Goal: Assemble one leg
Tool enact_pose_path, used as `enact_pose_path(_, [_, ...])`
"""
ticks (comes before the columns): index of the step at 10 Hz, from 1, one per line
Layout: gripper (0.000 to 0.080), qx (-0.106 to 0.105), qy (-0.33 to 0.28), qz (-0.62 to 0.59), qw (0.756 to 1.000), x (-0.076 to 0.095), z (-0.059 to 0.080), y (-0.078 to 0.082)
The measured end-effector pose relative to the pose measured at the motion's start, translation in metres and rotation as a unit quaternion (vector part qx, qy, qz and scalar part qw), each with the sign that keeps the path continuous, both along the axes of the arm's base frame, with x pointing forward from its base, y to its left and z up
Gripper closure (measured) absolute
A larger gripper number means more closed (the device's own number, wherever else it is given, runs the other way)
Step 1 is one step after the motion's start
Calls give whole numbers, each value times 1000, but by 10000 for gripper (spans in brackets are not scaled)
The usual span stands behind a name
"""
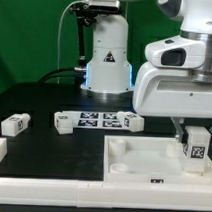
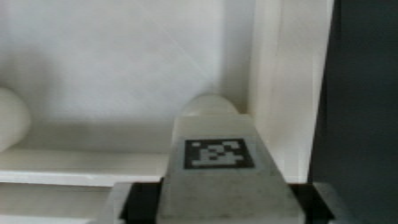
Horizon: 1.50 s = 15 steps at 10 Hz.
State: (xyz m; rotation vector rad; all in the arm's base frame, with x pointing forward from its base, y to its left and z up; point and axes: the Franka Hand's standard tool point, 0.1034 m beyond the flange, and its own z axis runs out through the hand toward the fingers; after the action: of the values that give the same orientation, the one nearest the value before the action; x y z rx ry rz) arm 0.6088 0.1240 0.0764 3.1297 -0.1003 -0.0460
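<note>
The gripper (image 1: 196, 131) is clamped on the leg (image 1: 195, 148) with the leg's tag facing the exterior camera. It holds the leg at the corner of the white tray (image 1: 131, 167) on the exterior view's right, either just above the tray or already touching it; the pictures do not settle which. In the wrist view the leg (image 2: 217, 150) juts out between the two dark fingers (image 2: 139, 200) toward the angle where the tray's floor meets its raised wall. The dark desk (image 2: 365, 100) lies beyond that wall. The step in hand appears to be seating the leg in that corner, though the socket itself is not plain to see. To do it well, the arm should centre the leg's tip on the socket and not on the wall beside it. It should hold the leg upright and come down slowly, turning under light pressure if the joint needs it. Release should wait until the leg stands firm. Another leg (image 1: 15, 123) lies well apart on the desk, beside the marker board (image 1: 98, 119).
</note>
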Motion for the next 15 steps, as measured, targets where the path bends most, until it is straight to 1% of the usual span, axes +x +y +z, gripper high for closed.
enact_pose_path(1, [509,-2,-7,-95,995,1,0,0])
enact_pose_path(2, [509,-5,-7,-193,981,1,0,2])
enact_pose_path(3, [508,-9,-7,-254,967,0,-1,2])
enact_pose_path(4, [508,-10,-8,-325,946,0,-2,2])
enact_pose_path(6, [508,-15,-11,-449,893,0,-1,4])
enact_pose_path(7, [508,-17,-12,-477,878,0,-1,4])
enact_pose_path(8, [411,-16,-11,-483,875,0,-1,4])
enact_pose_path(9, [411,-16,-11,-476,879,0,-1,4])
enact_pose_path(10, [232,-15,-11,-454,891,0,-1,4])
enact_pose_path(11, [232,-13,-12,-434,901,1,-1,4])
enact_pose_path(12, [165,-10,-13,-409,912,1,-2,3])
enact_pose_path(13, [154,-8,-14,-312,950,2,-2,2])
enact_pose_path(14, [151,-7,-13,-249,968,0,-3,4])
enact_pose_path(15, [151,-6,-11,-209,978,-1,-4,4])
